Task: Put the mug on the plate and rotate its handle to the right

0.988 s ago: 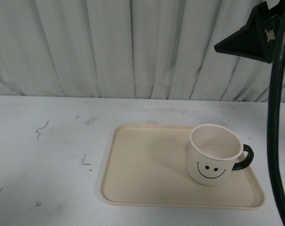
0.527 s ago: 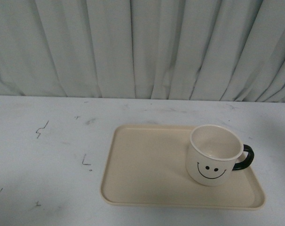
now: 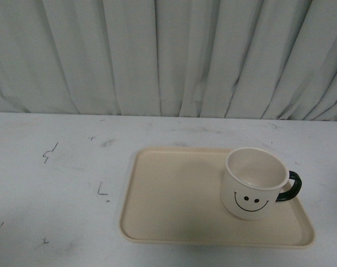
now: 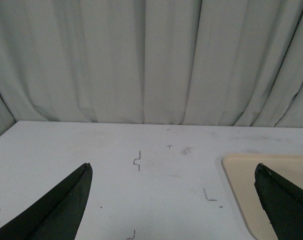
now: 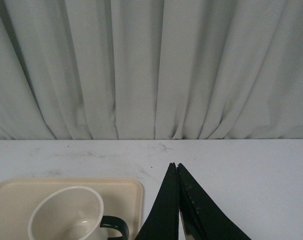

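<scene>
The cream-white mug (image 3: 254, 183) stands upright on the right part of the beige plate (image 3: 174, 200). Its black handle (image 3: 290, 187) points right and its smiley face looks toward the camera. No gripper shows in the front view. In the right wrist view the mug (image 5: 66, 217) sits on the plate (image 5: 21, 192), and my right gripper (image 5: 175, 165) is shut and empty, off the plate's edge beside the handle (image 5: 115, 226). In the left wrist view my left gripper (image 4: 174, 167) is open and empty over bare table, with the plate's corner (image 4: 241, 172) near one fingertip.
The white table (image 3: 57, 183) carries small black pen marks (image 3: 49, 150). A pleated grey-white curtain (image 3: 168, 55) hangs behind the table's far edge.
The right arm and its black cable, seen at the upper right one second ago, have left the front view. The mug and plate have not moved.
</scene>
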### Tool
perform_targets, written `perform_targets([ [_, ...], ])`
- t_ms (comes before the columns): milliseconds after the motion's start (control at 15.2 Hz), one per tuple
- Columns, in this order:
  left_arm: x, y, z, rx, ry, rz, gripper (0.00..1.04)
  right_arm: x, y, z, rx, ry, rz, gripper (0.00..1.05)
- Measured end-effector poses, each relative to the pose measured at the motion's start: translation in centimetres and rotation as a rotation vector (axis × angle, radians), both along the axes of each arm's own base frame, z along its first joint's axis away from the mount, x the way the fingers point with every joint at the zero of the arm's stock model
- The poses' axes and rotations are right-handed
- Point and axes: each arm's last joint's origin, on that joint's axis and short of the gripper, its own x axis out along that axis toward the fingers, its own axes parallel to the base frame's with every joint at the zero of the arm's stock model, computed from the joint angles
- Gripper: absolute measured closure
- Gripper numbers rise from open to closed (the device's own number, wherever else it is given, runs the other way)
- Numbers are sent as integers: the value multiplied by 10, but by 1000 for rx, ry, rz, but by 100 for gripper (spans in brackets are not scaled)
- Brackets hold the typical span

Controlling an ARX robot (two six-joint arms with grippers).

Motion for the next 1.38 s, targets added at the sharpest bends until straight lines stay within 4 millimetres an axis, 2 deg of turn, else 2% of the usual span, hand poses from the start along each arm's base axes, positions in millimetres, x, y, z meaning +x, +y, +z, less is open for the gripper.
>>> perform_targets([
  [132, 0, 0, 0, 0, 0, 0, 7, -13, 0, -2, 0, -42, 0, 103],
  [264, 0, 0, 0, 0, 0, 0, 7, -25, 0, -16, 0, 28, 1, 103],
  [461, 0, 0, 0, 0, 0, 0, 7, -37, 0, -8, 0, -20, 0, 103],
  [593, 0, 0, 0, 0, 0, 0, 7, -45, 0, -12, 0, 5, 0, 103],
  [791, 0, 0, 0, 0, 0, 0, 7, -55, 0, -7, 0, -18, 0, 103],
  [1384, 0, 0, 0, 0, 0, 0, 7, -74, 0, -3, 0, -29, 0, 103],
])
